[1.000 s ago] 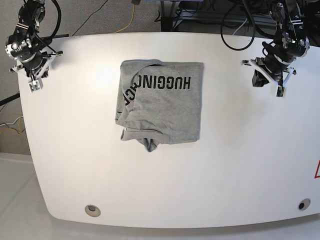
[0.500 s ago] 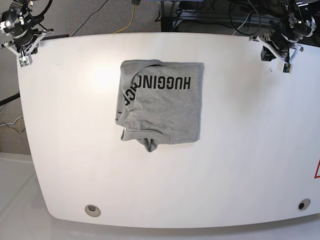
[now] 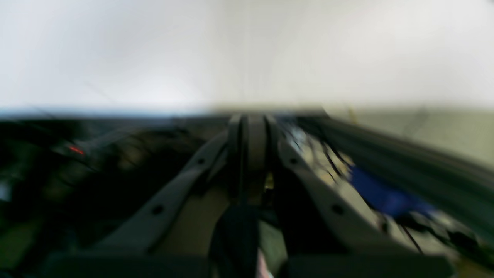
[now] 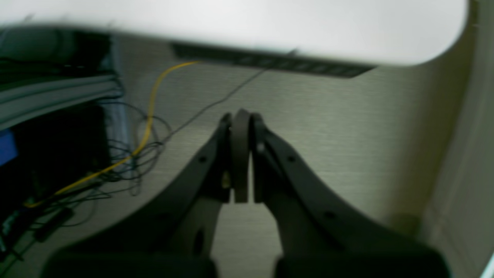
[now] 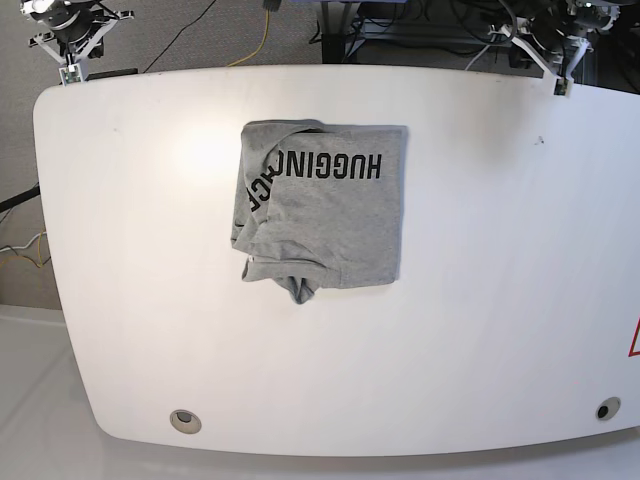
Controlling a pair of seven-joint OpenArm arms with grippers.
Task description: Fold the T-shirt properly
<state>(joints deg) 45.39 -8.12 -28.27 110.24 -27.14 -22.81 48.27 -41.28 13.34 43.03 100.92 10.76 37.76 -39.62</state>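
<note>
1. White table (image 5: 480, 300), rounded corners, fills most of the base view; grey carpet and a cable tangle behind its far edge, pale floor strip along the near edge.
2. T-shirt (image 5: 325, 215) lies folded into a rough rectangle on the table, centre-left, nearer the far edge. Heather grey, black "HUGGING" lettering face-up along its far side, reading upside down in the base view. Left side has a folded-over flap with more lettering running down it; a small lump of fabric pokes out at the near-left corner. Right edge is straight, near-left edge is untidy.
3. Left gripper (image 5: 560, 35) sits at the far right corner of the base view, at the table edge, well apart from the shirt. Left wrist view is heavily blurred; fingers (image 3: 231, 135) appear pressed together with nothing between them.
4. Right gripper (image 5: 72, 35) sits at the far left corner of the base view, just beyond the table edge, also well apart from the shirt. Right wrist view shows its fingers (image 4: 224, 154) closed tip to tip, holding nothing, over carpet.
5. Yellow cable (image 4: 148, 127) and thin black wires lie on the carpet left of the right gripper.
6. Two small round grommets (image 5: 184, 420) are set in the table's near corners. No containers on the table.
</note>
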